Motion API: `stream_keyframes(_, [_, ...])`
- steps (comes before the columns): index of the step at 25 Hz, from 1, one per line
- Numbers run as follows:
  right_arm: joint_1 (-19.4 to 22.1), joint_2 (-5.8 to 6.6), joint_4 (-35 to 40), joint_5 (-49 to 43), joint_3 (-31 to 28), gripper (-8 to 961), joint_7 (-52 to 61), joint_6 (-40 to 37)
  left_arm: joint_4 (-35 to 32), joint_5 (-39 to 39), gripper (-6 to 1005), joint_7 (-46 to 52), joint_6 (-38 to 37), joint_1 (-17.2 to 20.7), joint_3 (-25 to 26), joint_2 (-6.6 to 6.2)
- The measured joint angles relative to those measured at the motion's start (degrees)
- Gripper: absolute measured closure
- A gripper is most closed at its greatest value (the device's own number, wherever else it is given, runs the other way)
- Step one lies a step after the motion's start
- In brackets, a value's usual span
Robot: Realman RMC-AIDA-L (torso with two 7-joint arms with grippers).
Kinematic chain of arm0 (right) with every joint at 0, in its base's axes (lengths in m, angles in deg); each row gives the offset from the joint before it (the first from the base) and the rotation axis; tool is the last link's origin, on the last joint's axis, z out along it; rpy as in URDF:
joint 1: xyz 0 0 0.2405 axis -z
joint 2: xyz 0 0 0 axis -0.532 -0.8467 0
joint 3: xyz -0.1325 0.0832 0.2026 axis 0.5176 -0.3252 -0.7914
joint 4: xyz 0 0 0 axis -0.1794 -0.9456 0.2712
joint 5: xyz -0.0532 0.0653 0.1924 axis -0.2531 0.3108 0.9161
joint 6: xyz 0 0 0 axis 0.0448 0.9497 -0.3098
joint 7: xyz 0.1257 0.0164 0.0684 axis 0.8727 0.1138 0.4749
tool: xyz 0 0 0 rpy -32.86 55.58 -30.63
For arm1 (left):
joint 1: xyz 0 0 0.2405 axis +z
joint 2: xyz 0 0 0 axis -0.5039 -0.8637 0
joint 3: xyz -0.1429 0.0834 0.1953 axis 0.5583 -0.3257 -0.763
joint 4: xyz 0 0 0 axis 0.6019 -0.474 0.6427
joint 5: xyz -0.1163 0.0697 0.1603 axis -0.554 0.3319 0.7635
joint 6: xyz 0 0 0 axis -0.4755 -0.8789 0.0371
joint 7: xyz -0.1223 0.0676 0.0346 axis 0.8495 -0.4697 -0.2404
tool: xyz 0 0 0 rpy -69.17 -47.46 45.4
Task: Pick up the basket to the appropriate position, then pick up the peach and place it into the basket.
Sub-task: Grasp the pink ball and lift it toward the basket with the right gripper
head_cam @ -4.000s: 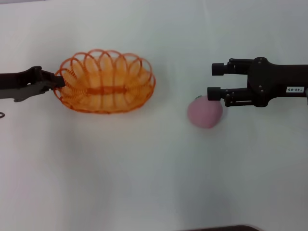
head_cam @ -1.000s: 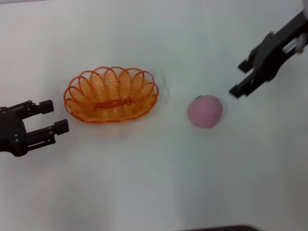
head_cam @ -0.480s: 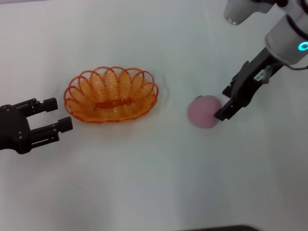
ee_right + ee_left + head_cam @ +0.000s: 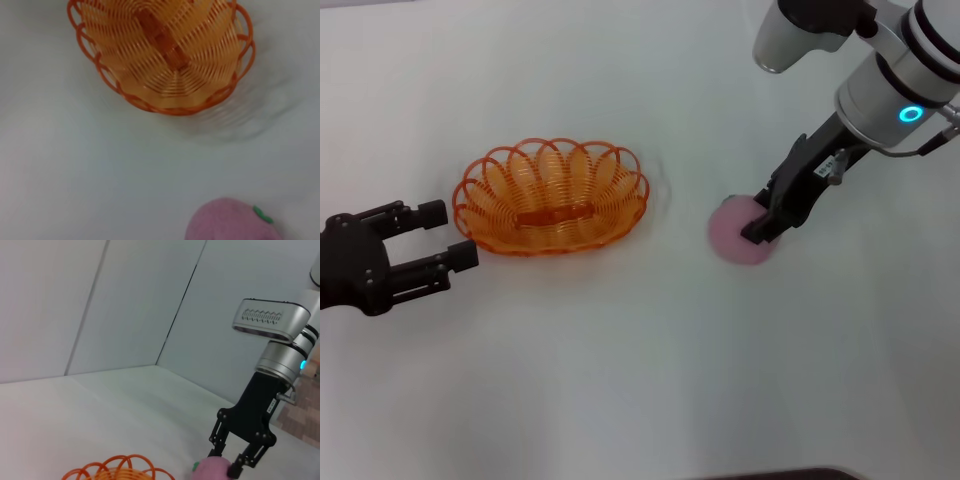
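The white worktop [image 4: 620,380] holds everything here. It is flat and bare around the two things, so each arm can reach in from its own side.

The basket [image 4: 552,196] sits flat on the worktop, open side up, to the left of the middle. Nothing is in it. It looks set down and ready, with its wide mouth facing up so something can drop in from above.

The left claw [image 4: 448,236] waits just beside the basket's left end and is not touching it. Its fingers are spread wide and hold nothing. I think it stays off to the side so it is out of the way of the other arm.

The peach [image 4: 738,232] lies on the worktop, well apart from the basket, on the right. Its little green stem spot shows in the right wrist view.

The right claw [image 4: 764,212] comes down at a slant onto the peach. The left wrist view shows its two fingers spread, one on each side of the pink ball, so the peach sits between them. They do not look squeezed shut yet. I think the grab is just about to happen. The peach is round and smooth, so it could roll or slip if the fingers close off-centre.
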Motion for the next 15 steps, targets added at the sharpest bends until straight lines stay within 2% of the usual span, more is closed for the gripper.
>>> stream_keyframes(8, [0.16, 0.42, -0.05, 1.53, -0.11, 495, -0.11, 0.17, 0.01, 0.00, 265, 0.01, 0.04, -0.10, -0.14, 0.04])
stream_keyframes(11, [0.15, 0.49, 0.26, 1.56, -0.23, 704, -0.19, -0.15, 0.01, 0.00, 266, 0.34, 0.08, -0.14, -0.14, 0.04])
stream_keyframes(15, [0.07, 0.62, 0.48, 1.45, -0.44, 781, -0.20, -0.38, -0.01, 0.00, 266, 0.64, 0.17, -0.20, -0.14, -0.02])
